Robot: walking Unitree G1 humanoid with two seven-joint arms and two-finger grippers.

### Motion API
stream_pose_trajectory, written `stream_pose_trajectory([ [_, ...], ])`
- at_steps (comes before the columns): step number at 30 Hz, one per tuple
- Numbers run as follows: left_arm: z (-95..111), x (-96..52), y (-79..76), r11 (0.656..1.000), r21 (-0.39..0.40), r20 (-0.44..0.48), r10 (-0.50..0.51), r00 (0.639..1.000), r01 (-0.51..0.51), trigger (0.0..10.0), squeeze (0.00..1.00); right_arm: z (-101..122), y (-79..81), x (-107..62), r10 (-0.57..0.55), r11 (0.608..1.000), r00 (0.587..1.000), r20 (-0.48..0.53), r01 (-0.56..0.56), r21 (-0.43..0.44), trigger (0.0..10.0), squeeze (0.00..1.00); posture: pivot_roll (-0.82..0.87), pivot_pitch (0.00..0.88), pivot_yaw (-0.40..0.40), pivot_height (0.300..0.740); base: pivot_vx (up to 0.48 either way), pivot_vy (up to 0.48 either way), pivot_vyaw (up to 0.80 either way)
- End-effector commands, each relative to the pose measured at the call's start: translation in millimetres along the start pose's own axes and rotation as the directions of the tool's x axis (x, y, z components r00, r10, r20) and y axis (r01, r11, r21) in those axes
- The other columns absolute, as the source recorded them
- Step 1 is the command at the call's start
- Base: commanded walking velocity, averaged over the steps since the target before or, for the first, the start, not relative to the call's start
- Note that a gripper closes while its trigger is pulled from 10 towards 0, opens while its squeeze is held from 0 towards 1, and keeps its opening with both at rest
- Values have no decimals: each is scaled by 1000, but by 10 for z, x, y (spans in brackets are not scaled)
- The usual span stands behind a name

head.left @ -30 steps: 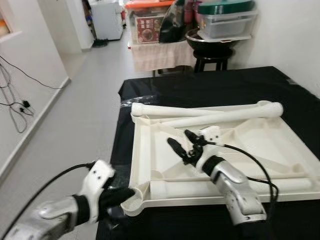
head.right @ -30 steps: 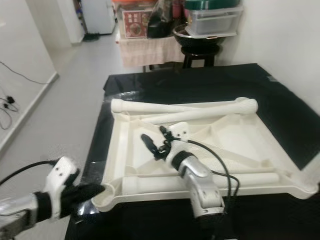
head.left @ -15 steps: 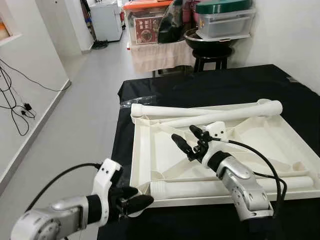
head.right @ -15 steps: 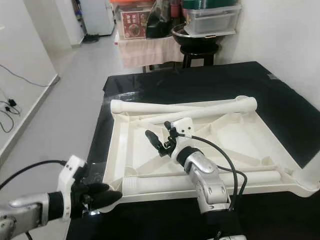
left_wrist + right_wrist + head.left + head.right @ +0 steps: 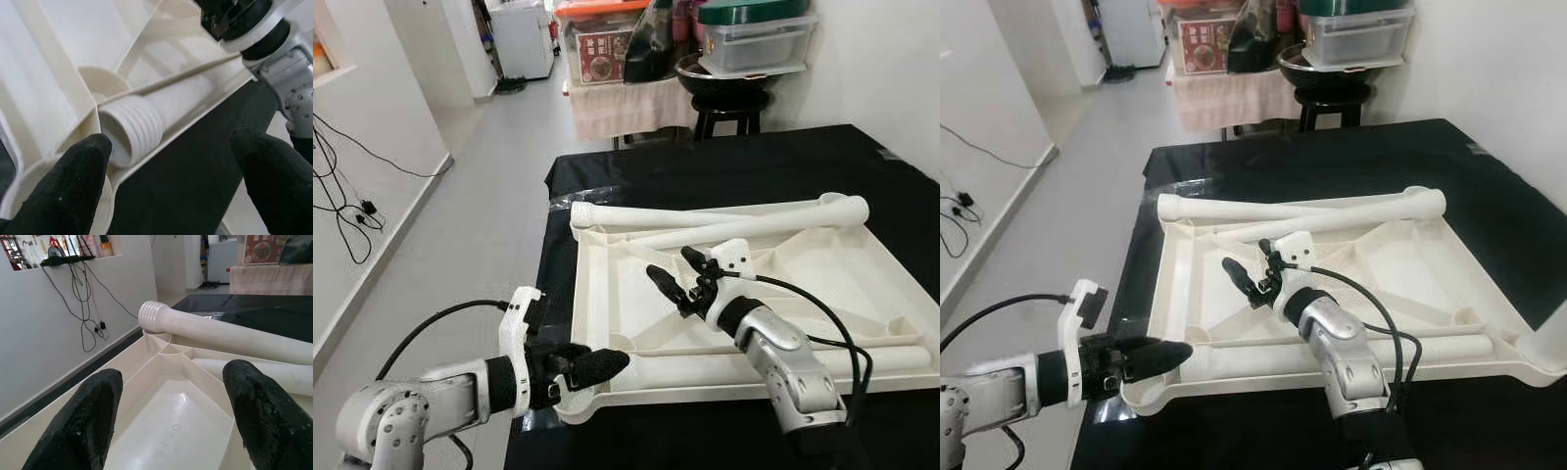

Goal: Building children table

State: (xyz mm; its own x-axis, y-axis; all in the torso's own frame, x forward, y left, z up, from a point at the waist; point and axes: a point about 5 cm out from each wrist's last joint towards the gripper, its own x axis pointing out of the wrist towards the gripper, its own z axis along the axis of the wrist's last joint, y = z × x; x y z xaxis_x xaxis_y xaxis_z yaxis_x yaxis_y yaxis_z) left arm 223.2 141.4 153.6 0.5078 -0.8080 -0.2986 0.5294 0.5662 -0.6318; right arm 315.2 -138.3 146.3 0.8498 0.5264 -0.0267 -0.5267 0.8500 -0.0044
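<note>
While left gripper gapes at tabletop corner | right gripper spread above it

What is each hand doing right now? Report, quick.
Left hand: open, holding nothing, at the near left corner of the upturned white tabletop.
Right hand: open, holding nothing, above the tabletop's inside.

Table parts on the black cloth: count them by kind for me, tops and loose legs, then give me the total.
Table top, upside down: 1
Legs: 3, far, slanted, near
Total: 4
</note>
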Motion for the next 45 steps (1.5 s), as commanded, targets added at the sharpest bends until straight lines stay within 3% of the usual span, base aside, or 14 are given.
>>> stream_pose_trajectory([
  [1, -40, 7, 19, 999, -47, -13, -5, 1000, 5, 10000, 0, 5, 12, 17, 7, 1000, 1000, 6, -7, -12, 10000, 0, -42, 4, 72, 740, 0, 0, 0],
  [24, -8, 261, 139, 967, -251, -59, -69, 996, 52, 10000, 0, 6, 34, 25, 6, 1000, 1000, 1, -6, -30, 10000, 0, -58, 5, 73, 740, 0, 0, 0],
  [31, 60, 393, 52, 940, -300, -45, -182, 982, 161, 10000, 0, 12, 36, 31, 2, 999, 1000, 2, -2, -36, 10000, 0, -64, 10, 75, 740, 0, 0, 0],
  [41, 47, 493, 67, 929, -334, -68, -194, 979, 161, 10000, 0, 22, 29, 32, -5, 999, 1000, 5, 5, -39, 10000, 0, -70, 13, 76, 740, 0, 0, 0],
  [45, 50, 521, 25, 908, -365, -55, -244, 968, 208, 10000, 0, 21, 35, 37, -5, 999, 1000, 5, 5, -38, 10000, 0, -66, 13, 75, 740, 0, 0, 0],
])
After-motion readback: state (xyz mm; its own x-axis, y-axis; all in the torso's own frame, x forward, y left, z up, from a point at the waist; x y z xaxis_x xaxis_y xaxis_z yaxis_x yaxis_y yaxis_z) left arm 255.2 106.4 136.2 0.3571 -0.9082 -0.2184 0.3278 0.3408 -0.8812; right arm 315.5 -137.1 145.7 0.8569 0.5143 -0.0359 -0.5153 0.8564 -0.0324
